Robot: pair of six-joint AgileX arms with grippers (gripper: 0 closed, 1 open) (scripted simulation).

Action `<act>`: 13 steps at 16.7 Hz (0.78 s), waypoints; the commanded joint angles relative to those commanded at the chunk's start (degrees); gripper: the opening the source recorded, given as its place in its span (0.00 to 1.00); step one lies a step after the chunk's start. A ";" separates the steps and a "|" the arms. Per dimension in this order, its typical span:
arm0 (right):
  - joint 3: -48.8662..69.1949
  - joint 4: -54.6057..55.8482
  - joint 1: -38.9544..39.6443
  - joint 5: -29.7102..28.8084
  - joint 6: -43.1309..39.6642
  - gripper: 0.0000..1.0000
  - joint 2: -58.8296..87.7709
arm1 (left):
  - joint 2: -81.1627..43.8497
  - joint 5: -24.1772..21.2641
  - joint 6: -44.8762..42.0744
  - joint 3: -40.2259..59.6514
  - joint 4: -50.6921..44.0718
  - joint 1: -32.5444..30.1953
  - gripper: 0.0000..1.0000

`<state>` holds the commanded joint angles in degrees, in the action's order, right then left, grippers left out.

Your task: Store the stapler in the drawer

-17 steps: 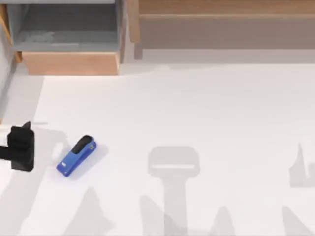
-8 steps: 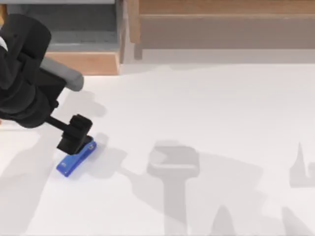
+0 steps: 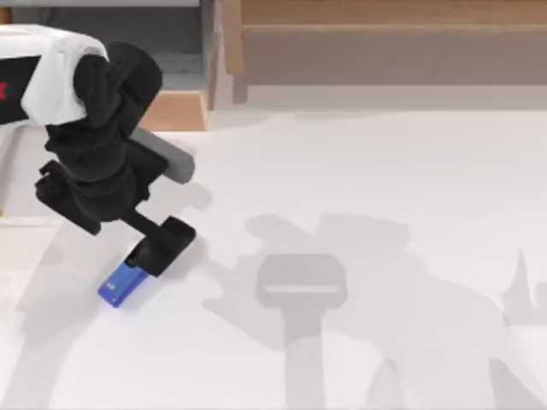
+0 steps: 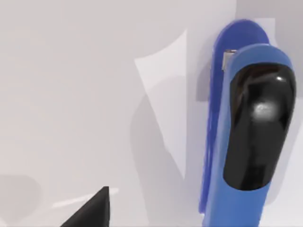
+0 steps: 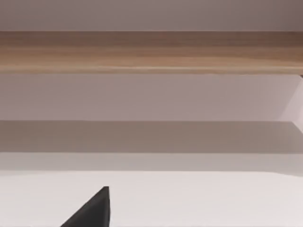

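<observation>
Since half a second ago the left arm has swung farther over the surface (image 3: 359, 171), and its left gripper (image 3: 161, 251) now covers the black end of the stapler (image 3: 120, 285), which lies where it did.

In the top view the stapler rests on the left part of the surface, its blue end poking out from under the gripper. Whether the gripper is open or closed I cannot tell. The drawer (image 3: 175, 111) sits at the far left edge, largely hidden by the arm, well apart from the stapler. A brown shelf unit (image 3: 385, 34) runs along the far right.

In the left wrist view the stapler (image 4: 251, 137) lies flat, its glossy black end close to the camera.

In the right wrist view the shelf unit (image 5: 151, 52) stands ahead above the surface (image 5: 189, 198); the right gripper's state cannot be told.
</observation>
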<state>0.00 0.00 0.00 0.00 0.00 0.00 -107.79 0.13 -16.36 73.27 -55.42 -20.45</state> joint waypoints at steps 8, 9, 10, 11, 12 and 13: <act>0.00 0.00 0.00 0.00 0.00 1.00 0.00 | -1.81 -0.01 -0.12 -2.61 4.48 0.13 1.00; 0.00 0.00 0.00 0.00 0.00 1.00 0.00 | -2.68 -0.01 -0.13 -3.61 6.70 0.12 1.00; 0.00 0.00 0.00 0.00 0.00 1.00 0.00 | -3.51 -0.02 -0.13 -4.59 8.60 0.12 1.00; 0.00 0.00 0.00 0.00 0.00 1.00 0.00 | -4.24 -0.02 -0.14 -5.37 9.90 0.11 1.00; 0.00 0.00 0.00 0.00 0.00 1.00 0.00 | -4.72 -0.03 -0.16 -5.80 10.57 0.09 1.00; 0.00 0.00 0.00 0.00 0.00 1.00 0.00 | -4.82 -0.03 -0.16 -5.86 10.69 0.09 1.00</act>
<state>0.00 0.00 0.00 0.00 0.00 0.00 -112.62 0.10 -16.52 67.40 -44.73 -20.36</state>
